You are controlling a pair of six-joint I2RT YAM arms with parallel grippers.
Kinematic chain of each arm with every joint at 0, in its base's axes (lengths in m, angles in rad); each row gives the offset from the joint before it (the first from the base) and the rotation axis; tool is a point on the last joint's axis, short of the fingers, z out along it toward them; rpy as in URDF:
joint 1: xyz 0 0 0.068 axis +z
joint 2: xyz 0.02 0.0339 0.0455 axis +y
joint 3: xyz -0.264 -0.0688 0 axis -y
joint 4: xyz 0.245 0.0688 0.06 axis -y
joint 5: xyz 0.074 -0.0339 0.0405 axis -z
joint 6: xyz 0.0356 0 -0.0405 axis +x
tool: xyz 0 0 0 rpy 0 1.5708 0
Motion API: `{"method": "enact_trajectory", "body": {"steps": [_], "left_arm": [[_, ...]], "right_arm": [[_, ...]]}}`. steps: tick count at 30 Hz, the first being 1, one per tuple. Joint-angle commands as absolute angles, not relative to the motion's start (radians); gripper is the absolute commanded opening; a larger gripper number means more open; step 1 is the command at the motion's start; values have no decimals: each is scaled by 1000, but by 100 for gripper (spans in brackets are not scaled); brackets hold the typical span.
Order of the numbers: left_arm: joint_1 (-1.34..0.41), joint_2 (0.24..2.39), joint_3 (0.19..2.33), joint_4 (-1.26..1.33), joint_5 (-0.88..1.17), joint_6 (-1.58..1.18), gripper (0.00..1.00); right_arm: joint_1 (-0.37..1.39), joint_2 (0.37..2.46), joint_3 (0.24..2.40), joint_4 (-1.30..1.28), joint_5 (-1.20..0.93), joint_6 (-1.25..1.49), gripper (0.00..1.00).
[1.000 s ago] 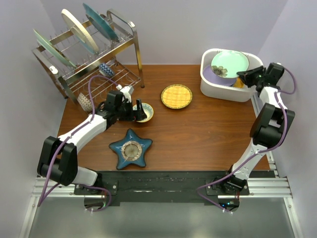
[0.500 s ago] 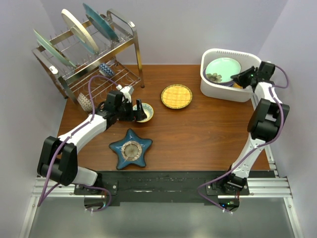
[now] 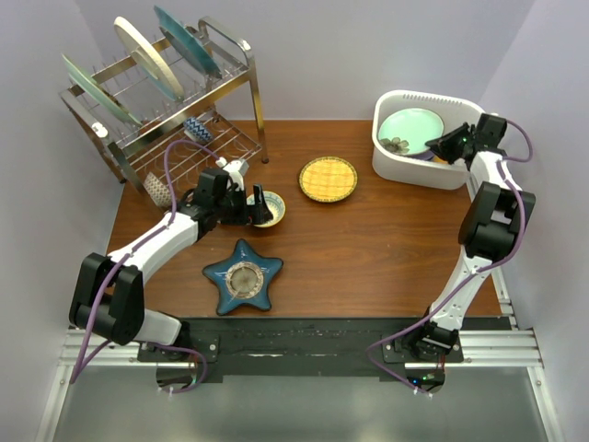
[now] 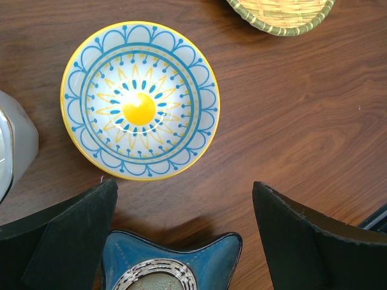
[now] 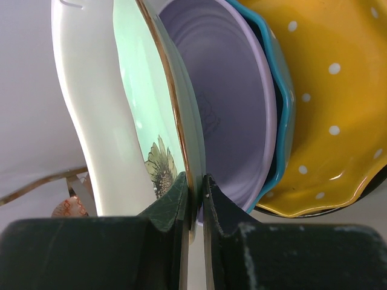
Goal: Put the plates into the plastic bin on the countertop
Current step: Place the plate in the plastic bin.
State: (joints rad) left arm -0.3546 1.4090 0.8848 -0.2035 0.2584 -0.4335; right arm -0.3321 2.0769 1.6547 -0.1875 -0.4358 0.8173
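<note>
Lowering shows in top view: mint green plate (image 3: 409, 129) drops from above plastic bin (image 3: 419, 171) to inside it; your right end effector (image 3: 448, 145) stays pinched on rim. Release likely next. Left end effector (image 3: 258, 207) unmoved; star-shaped plate (image 3: 243, 276) and yellow-brown plate (image 3: 328, 178) wait on tabletop (image 3: 386, 249).
Left wrist: your jaws wide, empty, over small bowl (image 4: 140, 101).
Right wrist: jaws nearly closed on mint green plate, lavender plate (image 5: 224, 103) just behind.
No readable writing or brands.
</note>
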Motion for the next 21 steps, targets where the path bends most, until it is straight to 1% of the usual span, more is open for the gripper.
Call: {"method": "enact_trajectory", "body": {"steps": [1, 14, 17, 21], "left_arm": [[-354, 1404, 907, -186, 265, -417, 98], [-354, 1404, 900, -187, 265, -416, 98], [-354, 1404, 900, -186, 265, -416, 98], [-354, 1405, 903, -189, 265, -414, 98]], "right_arm": [[-328, 2068, 1710, -110, -492, 828, 9], [-328, 2069, 1713, -115, -491, 827, 18], [-328, 2075, 1712, -115, -495, 828, 22], [-328, 2080, 1710, -123, -497, 827, 31]]}}
